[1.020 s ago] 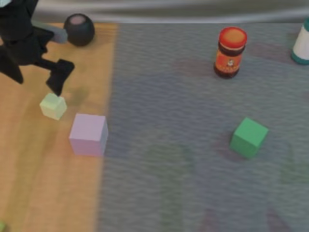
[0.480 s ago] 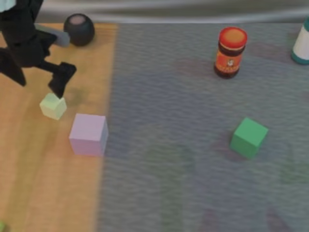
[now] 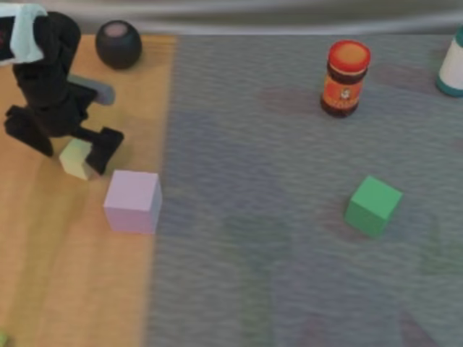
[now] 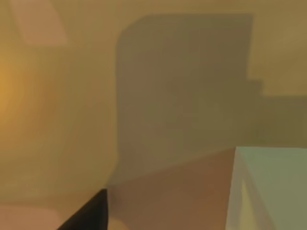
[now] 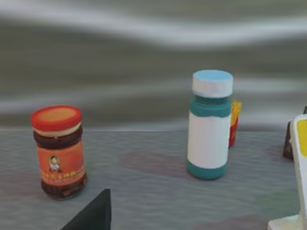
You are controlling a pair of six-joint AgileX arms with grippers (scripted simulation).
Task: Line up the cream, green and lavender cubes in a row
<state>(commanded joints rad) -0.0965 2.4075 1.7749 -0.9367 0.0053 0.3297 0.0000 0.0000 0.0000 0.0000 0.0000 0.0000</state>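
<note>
Top view, left arm at work: vs. the frame 1 s ago the left hand [image 3: 66, 148] has come down from above and beside the cream cube [image 3: 77, 159] to straddle it, fingers apart, one finger [image 3: 107, 148] on its right and one on its left; contact can't be told. Cream cube, lavender cube [image 3: 132, 201] and green cube [image 3: 372, 206] lie where they did before. Cream cube sits on the wood strip at the counter's [image 3: 239, 282] left, just up-left of the lavender cube, not touching it; green cube is well apart on the grey mat at right. Partly hidden: cream cube's top, covered by the hand; a white-and-teal bottle [image 3: 452, 66] is cut off at the right edge. Left wrist view shows only a cube corner [image 4: 271, 189], very close, plus shadow and a dark finger tip. Right hand: not seen in top view; only a dark finger tip [image 5: 93, 213] in its wrist view, state can't be told. Count: 3 cubes, 1 dark ball [image 3: 119, 44], 1 red-lidded jar [image 3: 346, 78], 1 bottle.
</note>
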